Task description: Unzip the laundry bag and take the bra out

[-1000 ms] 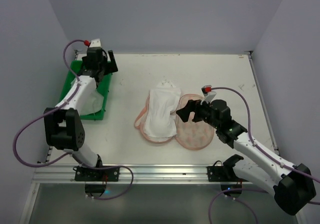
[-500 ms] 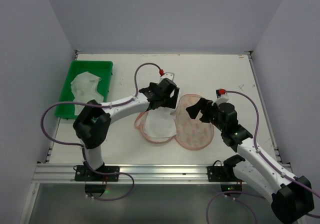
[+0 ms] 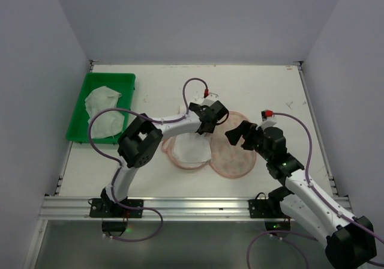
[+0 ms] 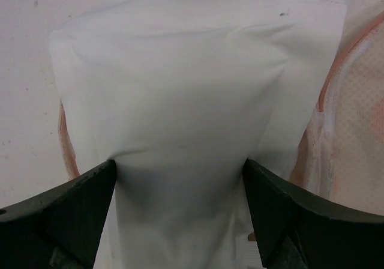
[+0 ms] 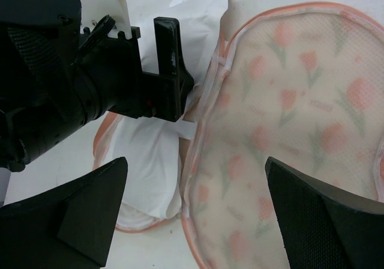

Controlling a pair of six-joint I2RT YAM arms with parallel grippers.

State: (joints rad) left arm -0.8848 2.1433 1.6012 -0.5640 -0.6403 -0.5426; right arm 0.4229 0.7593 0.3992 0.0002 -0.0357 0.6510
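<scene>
The laundry bag (image 3: 234, 158) lies unzipped and spread open in two halves, cream with tulip print and pink edging (image 5: 282, 119). The white bra (image 3: 192, 149) rests in its left half. My left gripper (image 3: 204, 128) is down at the bra's far end. In the left wrist view its jaws (image 4: 180, 179) stand wide, one on each side of a raised fold of the bra (image 4: 180, 89). My right gripper (image 3: 237, 134) hovers open over the right half, holding nothing. The left gripper (image 5: 171, 59) shows in the right wrist view too.
A green tray (image 3: 81, 116) stands at the left edge of the table with white cloth pieces (image 3: 105, 110) in it. The two grippers are close together over the bag. Walls close off three sides.
My left arm swung from the green tray across to the bra and lowered onto its far end. Its jaws have narrowed slightly. The right gripper drew back a little.
</scene>
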